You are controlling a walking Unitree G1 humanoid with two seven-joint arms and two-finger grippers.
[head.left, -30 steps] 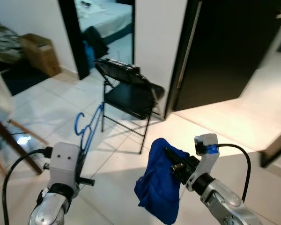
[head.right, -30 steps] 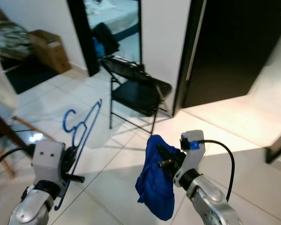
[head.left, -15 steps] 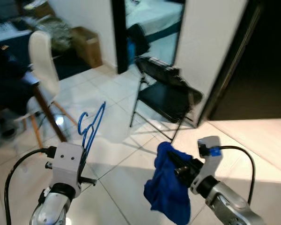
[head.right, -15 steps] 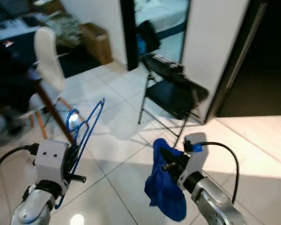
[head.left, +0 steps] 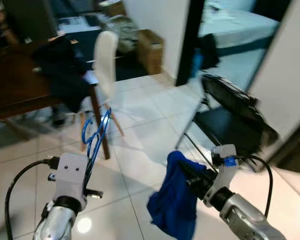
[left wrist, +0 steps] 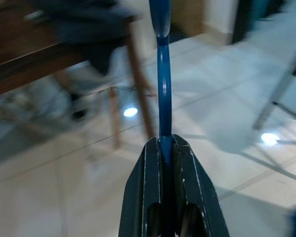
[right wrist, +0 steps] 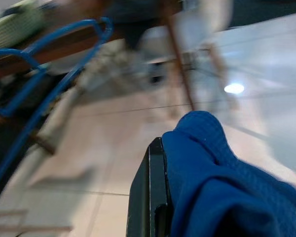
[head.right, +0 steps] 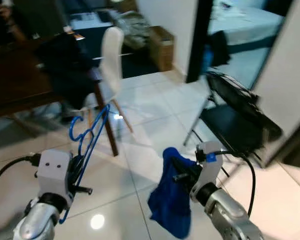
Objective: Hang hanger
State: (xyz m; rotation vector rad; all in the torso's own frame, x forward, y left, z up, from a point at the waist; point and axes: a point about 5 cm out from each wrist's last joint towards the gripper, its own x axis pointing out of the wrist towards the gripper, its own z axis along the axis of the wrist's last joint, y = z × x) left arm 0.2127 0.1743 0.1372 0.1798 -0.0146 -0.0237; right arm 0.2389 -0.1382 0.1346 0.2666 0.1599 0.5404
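Blue hanger (head.left: 93,137) at lower left of frame, pinched in left hand (left wrist: 164,148), long axis rising up and away, hook on top. Right hand (head.left: 190,176) pinches blue cloth (head.left: 172,200), lower centre. No rail seen; left nearer.

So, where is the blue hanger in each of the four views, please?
Left eye view: blue hanger rises from the left gripper.
Right eye view: lower left, above the same gripper.
Left wrist view: clamped, running upward.
Right wrist view: upper left.
Shared landmark: brown table.
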